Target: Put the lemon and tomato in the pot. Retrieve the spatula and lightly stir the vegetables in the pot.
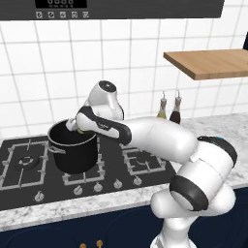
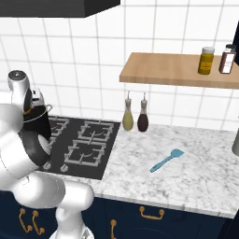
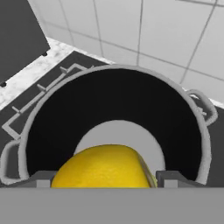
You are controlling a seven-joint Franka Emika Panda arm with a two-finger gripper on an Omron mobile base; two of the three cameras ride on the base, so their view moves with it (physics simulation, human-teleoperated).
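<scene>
Left base view: the deep black cylindrical pot with a shiny rim [image 1: 73, 151] stands on the dark gas hob [image 1: 29, 169], on a middle burner; the white arm reaches over the pot's rim, its two-finger gripper [image 1: 77, 127] at the pot's mouth, with a sliver of the small yellow lemon [image 1: 80, 131] showing at the tips.

Right base view: the pot [image 2: 38, 122] is largely hidden behind the arm at the left edge; the small light-blue spatula with a thin handle and flat head [image 2: 166, 160] lies on the white marble counter [image 2: 196, 182], well apart from the hob and to its right; a yellow-green bottle [image 2: 128, 117] and a dark brown bottle [image 2: 143, 118] stand together at the tiled wall.

Hand view: the lemon [image 3: 104, 168] sits between the two dark fingertips [image 3: 173, 178], the jaws spread wide and closed on it; the lemon hangs above the pot's pale round floor, inside the ring of the rim [image 3: 131, 70].
</scene>
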